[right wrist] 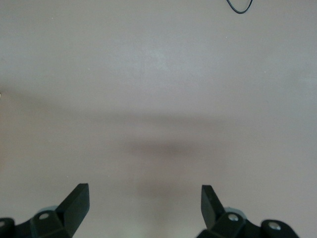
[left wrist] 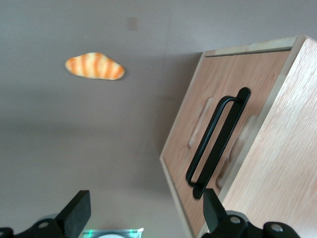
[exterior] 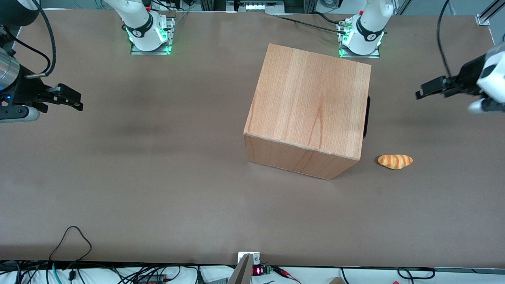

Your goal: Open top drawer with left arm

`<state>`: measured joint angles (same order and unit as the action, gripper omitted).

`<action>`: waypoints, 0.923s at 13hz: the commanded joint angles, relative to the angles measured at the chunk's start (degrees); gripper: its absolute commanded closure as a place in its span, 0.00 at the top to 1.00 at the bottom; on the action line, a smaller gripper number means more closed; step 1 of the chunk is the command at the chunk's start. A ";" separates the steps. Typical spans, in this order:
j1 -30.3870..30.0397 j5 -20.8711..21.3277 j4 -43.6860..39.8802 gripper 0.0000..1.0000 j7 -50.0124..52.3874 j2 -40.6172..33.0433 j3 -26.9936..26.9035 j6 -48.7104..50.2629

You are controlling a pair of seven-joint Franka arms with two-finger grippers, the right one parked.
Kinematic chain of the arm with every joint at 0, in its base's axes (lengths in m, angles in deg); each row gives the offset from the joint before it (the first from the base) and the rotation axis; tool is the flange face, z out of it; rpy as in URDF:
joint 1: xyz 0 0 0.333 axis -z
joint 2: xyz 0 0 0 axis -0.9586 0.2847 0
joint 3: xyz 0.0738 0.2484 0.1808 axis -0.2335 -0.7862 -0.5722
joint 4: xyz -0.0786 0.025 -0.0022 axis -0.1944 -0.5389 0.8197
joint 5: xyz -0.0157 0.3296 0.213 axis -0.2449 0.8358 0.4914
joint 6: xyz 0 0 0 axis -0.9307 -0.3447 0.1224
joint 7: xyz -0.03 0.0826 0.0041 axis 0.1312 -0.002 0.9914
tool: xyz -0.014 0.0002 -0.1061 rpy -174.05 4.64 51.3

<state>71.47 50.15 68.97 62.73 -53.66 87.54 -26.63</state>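
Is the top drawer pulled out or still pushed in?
Pushed in. The top drawer front sits flush with the cabinet, handle untouched. The left gripper hangs open in front of it, apart.

1. My left arm wears a smooth, glossy white shell that looks like plastic; my gripper hangs above the worktop's working-arm end, its fingers matt black and set wide apart.
2. The cabinet is light wood, smooth, with visible grain and a satin sheen.
3. The top drawer has the same flat wooden front; its bar handle is smooth black, slightly shiny.
4. The worktop is matt grey-brown and even.
5. The bread roll looks glossy, orange-striped.
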 commanded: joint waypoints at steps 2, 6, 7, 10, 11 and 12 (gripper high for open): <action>1.02 -3.71 3.96 1.00 -10.89 2.15 -0.04 -5.67; 1.90 -5.21 6.68 1.00 -17.58 4.88 0.13 -10.94; 1.99 -5.21 7.82 1.00 -20.66 5.15 0.22 -12.70; 2.08 -5.21 10.82 1.00 -25.95 5.59 1.36 -17.10; 2.17 -5.21 10.82 1.00 -26.92 5.76 1.71 -17.11; 2.25 -5.30 10.91 1.00 -27.88 5.94 1.98 -17.11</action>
<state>73.50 46.26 79.26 38.00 -47.51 89.06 -42.88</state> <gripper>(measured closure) 0.000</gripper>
